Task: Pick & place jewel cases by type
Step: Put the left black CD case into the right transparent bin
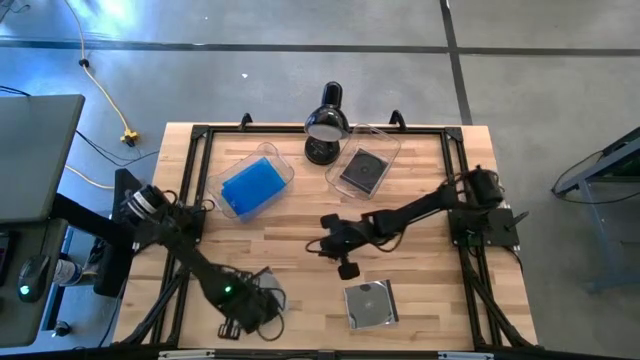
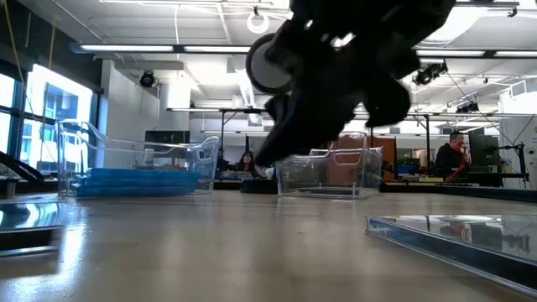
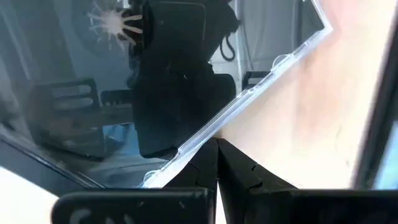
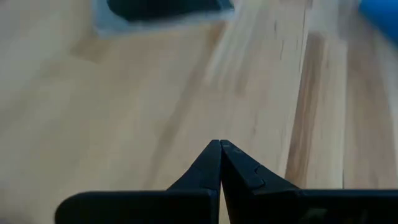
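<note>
A clear jewel case point(image 1: 268, 291) with a dark tray lies flat near the table's near-left edge. My left gripper point(image 3: 216, 147) is shut, its tips at that case's clear edge. A second clear case point(image 1: 371, 304) with a silvery disc lies flat near the near edge, right of centre. Blue cases point(image 1: 250, 186) lie in the left clear tub. A dark case point(image 1: 361, 171) lies in the right clear tub. My right gripper point(image 4: 219, 145) is shut. It hovers over bare wood at the table's middle point(image 1: 326, 238) and touches nothing. My left gripper has its shut fingertips point(image 3: 200, 163) against the case's clear edge point(image 3: 249, 93), coming down nearly straight. Nothing sits between the fingers. The case lies flat on the table. I cannot tell whether the tips press on the edge or only meet it.
A black desk lamp point(image 1: 325, 125) stands at the far edge between the two tubs point(image 1: 285, 172) point(image 1: 392, 143). Bare wood shows between the tubs and the near cases. A black frame rims the table. People sit in the room beyond point(image 2: 454, 156).
</note>
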Controlling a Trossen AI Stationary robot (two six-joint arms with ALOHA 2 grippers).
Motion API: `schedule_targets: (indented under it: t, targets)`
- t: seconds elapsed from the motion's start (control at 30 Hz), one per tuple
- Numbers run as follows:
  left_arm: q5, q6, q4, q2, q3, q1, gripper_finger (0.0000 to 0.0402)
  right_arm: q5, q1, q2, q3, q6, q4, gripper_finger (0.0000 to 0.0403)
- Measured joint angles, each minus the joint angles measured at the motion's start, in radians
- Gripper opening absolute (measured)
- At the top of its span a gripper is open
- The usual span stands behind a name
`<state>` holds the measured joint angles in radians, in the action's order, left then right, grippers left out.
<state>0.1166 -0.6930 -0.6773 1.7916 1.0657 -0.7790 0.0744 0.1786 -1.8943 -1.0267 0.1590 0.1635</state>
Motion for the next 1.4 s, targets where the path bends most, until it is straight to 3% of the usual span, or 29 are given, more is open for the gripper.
schedule_targets:
  t: [0.2,0.4,0.7,0.87,1.1,1.4]
  targets:
    - [-0.025,0.222,-0.040,-0.001,0.000,0.118,0.0000,-0.011,-0.017,-0.121,-0.130,0.002,-0.082,0.0001]
    - [-0.054,0.371,-0.040,-0.001,-0.002,0.219,0.0000,-0.083,-0.024,-0.139,-0.164,0.001,-0.149,0.0024]
    - [-0.194,0.503,-0.030,-0.002,0.037,0.283,0.0000,0.040,-0.002,-0.139,-0.164,-0.062,-0.177,0.0090]
    - [-0.172,0.481,-0.016,-0.002,0.040,0.286,0.0000,0.038,0.038,-0.139,-0.166,-0.188,-0.172,0.0113]
    - [-0.110,0.425,0.003,-0.002,0.040,0.283,0.0000,-0.269,0.118,-0.136,-0.166,-0.159,-0.205,0.0106]
    - [-0.075,0.355,0.062,-0.003,0.040,0.282,0.0000,-0.169,0.167,-0.094,-0.165,-0.290,-0.299,0.0108]
